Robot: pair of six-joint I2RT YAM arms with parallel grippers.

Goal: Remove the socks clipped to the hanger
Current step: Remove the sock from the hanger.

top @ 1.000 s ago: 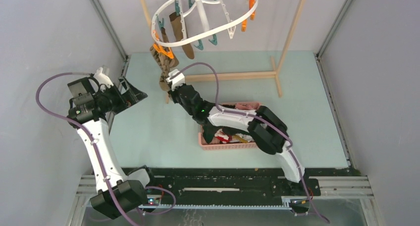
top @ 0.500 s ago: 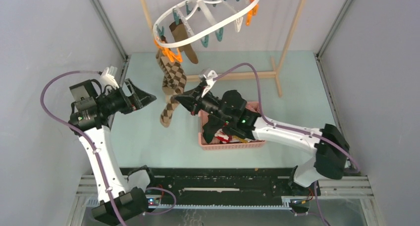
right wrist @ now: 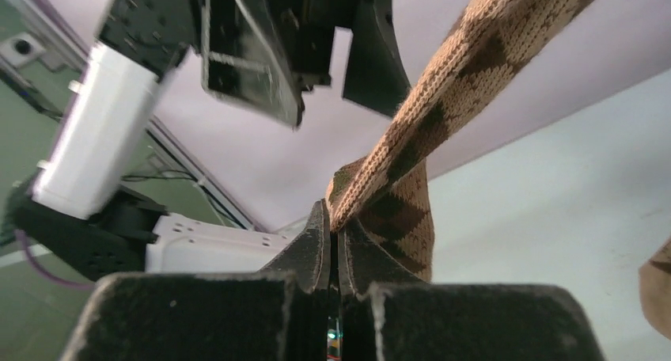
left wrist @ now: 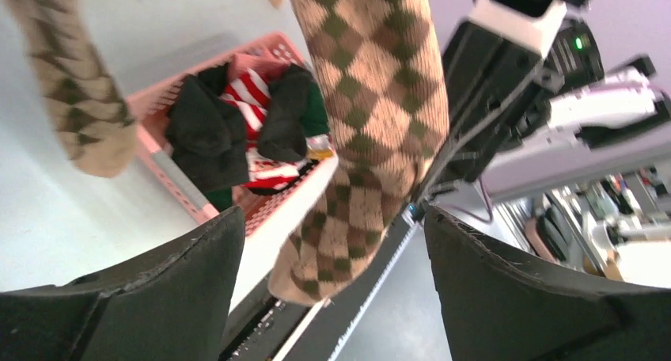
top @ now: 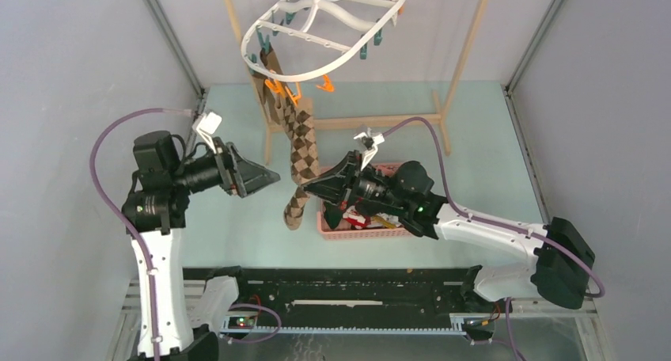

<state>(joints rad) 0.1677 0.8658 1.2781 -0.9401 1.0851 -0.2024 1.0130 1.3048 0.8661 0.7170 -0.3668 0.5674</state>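
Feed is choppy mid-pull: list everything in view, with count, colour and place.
hanger: one, white, hung above the table's far side
clothespins: several, teal and orange, on the hanger's rim
argyle sock: one, tan-brown, clipped to the hanger
second argyle sock: one, same colours, beside it
basket: one, pink, on the table
loose socks: several, black, red-and-white, dark green, in the basket
rack: one, light wood, at the back
table: one, pale green
left end effector: open, facing the argyle sock, apart
right end effector: shut on the argyle sock
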